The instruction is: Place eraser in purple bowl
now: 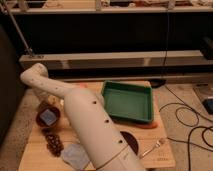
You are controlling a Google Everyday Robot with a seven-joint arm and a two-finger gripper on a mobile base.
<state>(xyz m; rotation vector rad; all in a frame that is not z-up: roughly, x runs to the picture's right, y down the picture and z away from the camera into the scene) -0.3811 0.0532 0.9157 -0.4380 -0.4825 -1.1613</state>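
Purple bowl point(39, 119): round, deep, dark-rimmed, glossy paler inside, close to the left edge of the wooden bench point(32, 153), a brown clustered heap point(53, 142) just near of it. Tool point(48, 103): clenched, low at the bowl's far rim under the bend of the white arm point(95, 125), contents hidden. Open room: bare wood around the fork point(152, 147) at near right, beside the half-covered reddish-brown bowl point(132, 143); green tray point(127, 102) filling the far right.
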